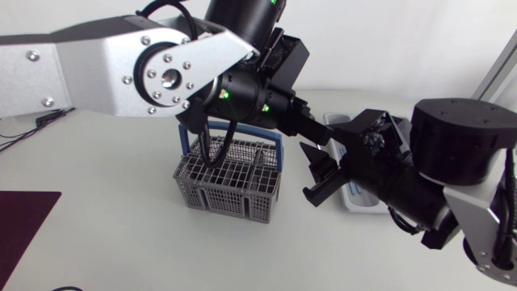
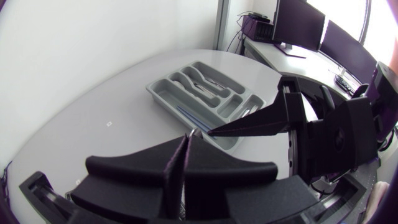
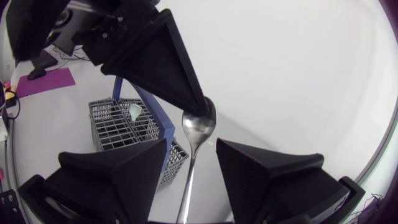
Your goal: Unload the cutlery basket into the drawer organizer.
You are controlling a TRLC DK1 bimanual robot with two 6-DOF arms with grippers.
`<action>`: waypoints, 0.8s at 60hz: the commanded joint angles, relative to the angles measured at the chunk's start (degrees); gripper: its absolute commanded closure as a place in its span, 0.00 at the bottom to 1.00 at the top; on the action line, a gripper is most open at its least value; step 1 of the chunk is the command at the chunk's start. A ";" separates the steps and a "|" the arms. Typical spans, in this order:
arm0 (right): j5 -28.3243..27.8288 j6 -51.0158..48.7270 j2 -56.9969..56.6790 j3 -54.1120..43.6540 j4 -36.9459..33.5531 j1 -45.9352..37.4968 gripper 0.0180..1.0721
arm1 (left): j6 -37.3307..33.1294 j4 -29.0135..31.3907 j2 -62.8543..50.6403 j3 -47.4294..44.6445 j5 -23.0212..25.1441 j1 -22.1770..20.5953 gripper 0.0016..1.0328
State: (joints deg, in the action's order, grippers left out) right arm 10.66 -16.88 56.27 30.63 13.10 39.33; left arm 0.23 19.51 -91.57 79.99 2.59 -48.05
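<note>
L arm comes in at 9 o'clock in the head view & reaches past the middle of the tabletop [image 1: 105,202]. L end effector [image 1: 321,136] is clenched: its two wedges are pressed flat together, pinching the bowl tip of a metal spoon [image 3: 198,127]. Spoon hangs in the air, bowl up, handle down, off the tabletop.

R arm enters at 3 o'clock. R end effector [image 1: 317,176] is released, fingers [image 3: 112,177] wide apart, just below the L one at approx its 6 o'clock. In the R wrist view the spoon handle runs down through the gap between the R fingers and looks clear of both.

Cutlery basket [image 1: 230,190]: grey mesh, upright, approx mid-tabletop, at 8 o'clock from both end effectors, w/ a blue handle [image 1: 275,145] raised over it. A pale utensil [image 3: 135,112] stands in one compartment.

Drawer organizer [image 2: 158,96]: grey, flat on the tabletop, at 3 o'clock from the basket in the head view, mostly hidden under the R arm. L wrist view shows it ahead of the L end effector, w/ silver cutlery [image 2: 199,78] in the middle slots & thin blue-ish pieces in a long slot on the near side.

Dark purple mat [image 1: 20,222] lies at the tabletop's 8 o'clock edge, well apart from the basket.
</note>
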 commanded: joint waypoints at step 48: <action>-0.46 1.77 1.83 0.39 -3.52 0.92 0.95 | 1.26 -0.79 -0.98 1.40 0.49 -0.20 0.88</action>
State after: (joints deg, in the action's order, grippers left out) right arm 10.81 -16.45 57.14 30.06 10.61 39.44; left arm 0.23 20.08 -91.57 79.99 2.59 -48.07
